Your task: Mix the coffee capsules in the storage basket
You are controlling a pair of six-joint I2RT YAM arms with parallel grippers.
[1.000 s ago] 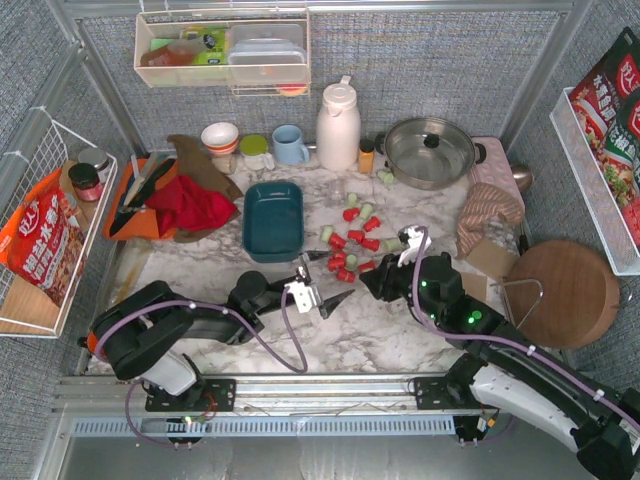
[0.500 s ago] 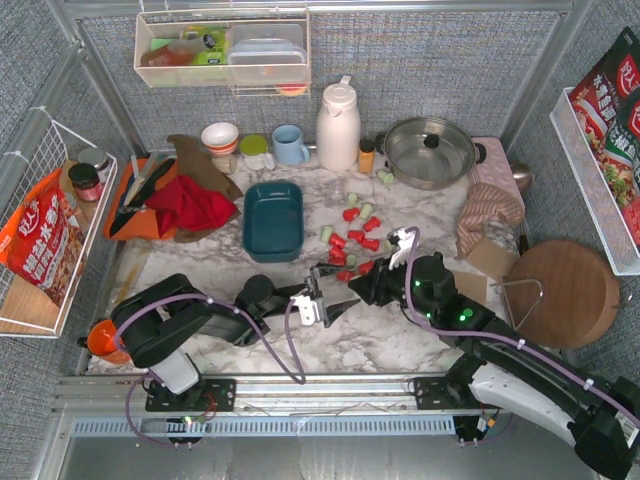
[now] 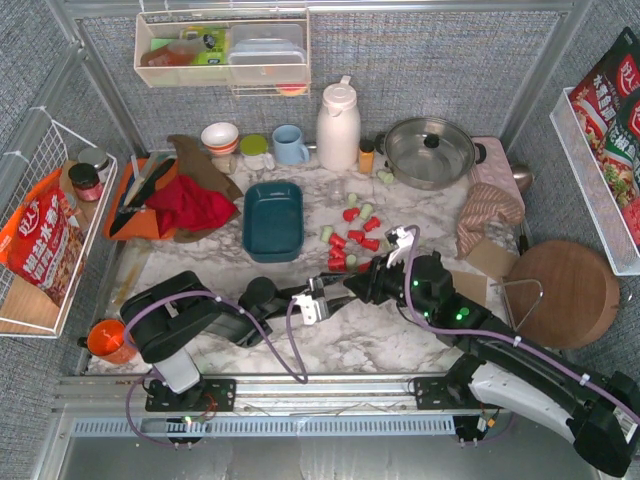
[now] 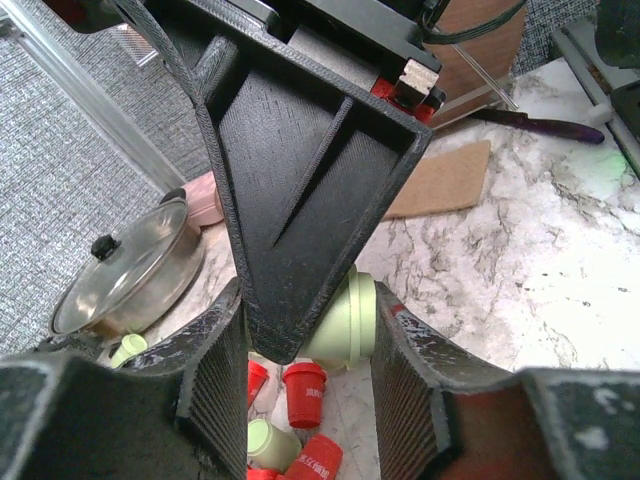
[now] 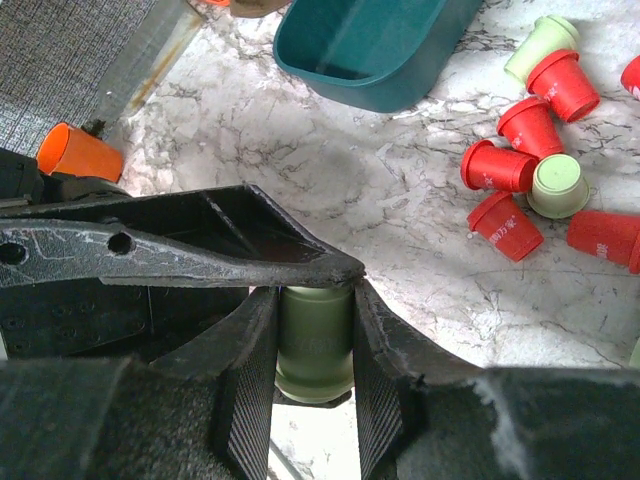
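Note:
A pale green capsule (image 4: pixel 355 320) hangs well above the marble, held from both sides. My right gripper (image 5: pixel 312 300) is shut on its body (image 5: pixel 315 340). My left gripper (image 4: pixel 310 370) has closed over it lengthways: one pad touches its rim, and the other end is hidden behind the right gripper's finger (image 4: pixel 300 200). In the top view both grippers (image 3: pixel 335 290) (image 3: pixel 354 286) meet tip to tip, hiding the capsule. Several red and green coffee capsules (image 3: pixel 355 240) lie scattered on the table. To their left stands the teal storage basket (image 3: pixel 273 220), seen with nothing inside it (image 5: pixel 370 40).
Along the back stand a steel pot (image 3: pixel 430 150), a white thermos (image 3: pixel 338 125) and a blue mug (image 3: pixel 290 145). An orange tray with a red cloth (image 3: pixel 185 205) lies left of the basket. An orange cup (image 3: pixel 108 340) sits near the left arm, a round wooden board (image 3: pixel 560 295) at right.
My left gripper moved right to meet the right gripper and closed its wide-open jaws around the green capsule. The right gripper shifted slightly left, still holding it.

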